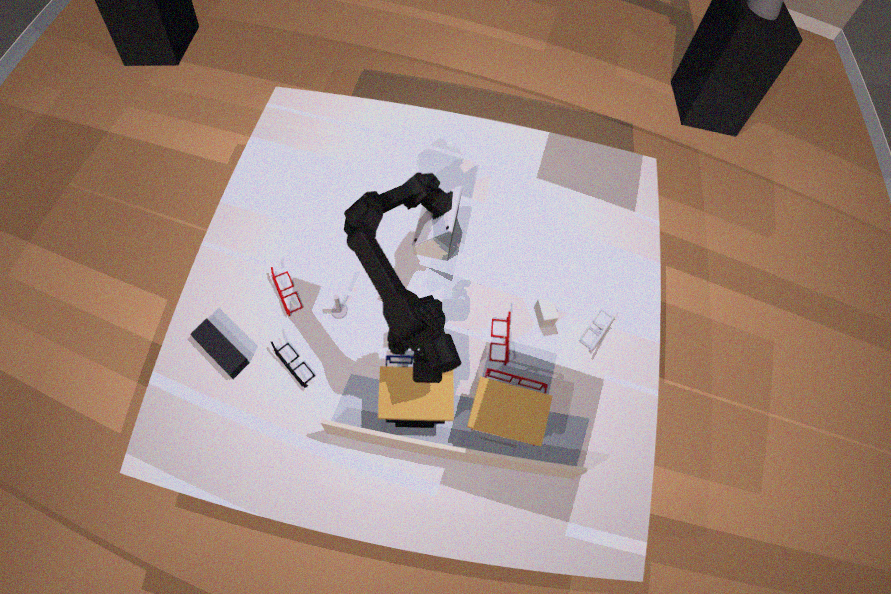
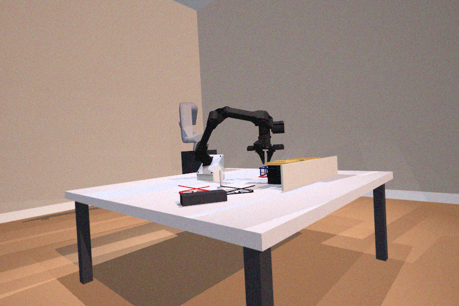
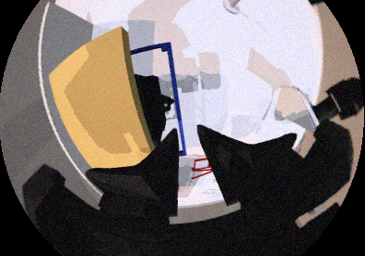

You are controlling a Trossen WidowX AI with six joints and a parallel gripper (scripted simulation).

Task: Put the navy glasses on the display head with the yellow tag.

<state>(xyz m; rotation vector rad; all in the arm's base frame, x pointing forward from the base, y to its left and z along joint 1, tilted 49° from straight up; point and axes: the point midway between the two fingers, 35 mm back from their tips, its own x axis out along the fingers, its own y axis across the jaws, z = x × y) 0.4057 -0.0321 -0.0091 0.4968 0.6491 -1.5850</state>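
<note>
The navy glasses (image 1: 399, 357) (image 2: 260, 171) (image 3: 174, 88) sit level at the face of the left head (image 1: 416, 402) (image 3: 102, 102), which has an orange-yellow top block and a black face. One temple runs back beside the block in the wrist view; the ears and temple ends are hidden. My gripper (image 2: 266, 162) (image 3: 187, 130) is slightly open and empty, its fingertips just above the front frame, apart from it in the exterior view. The other head (image 1: 509, 413) stands at the right with red glasses at its face. Both tops look yellowish; I cannot tell which bears the tag.
A pale board (image 1: 390, 437) (image 2: 309, 173) stands behind both heads. Red glasses (image 1: 508, 336) lie before the right head. A black box (image 1: 220, 348) (image 2: 203, 197), black glasses, red glasses and a small post (image 2: 220, 178) are at the left. A white block (image 1: 545, 315) and pale glasses are right.
</note>
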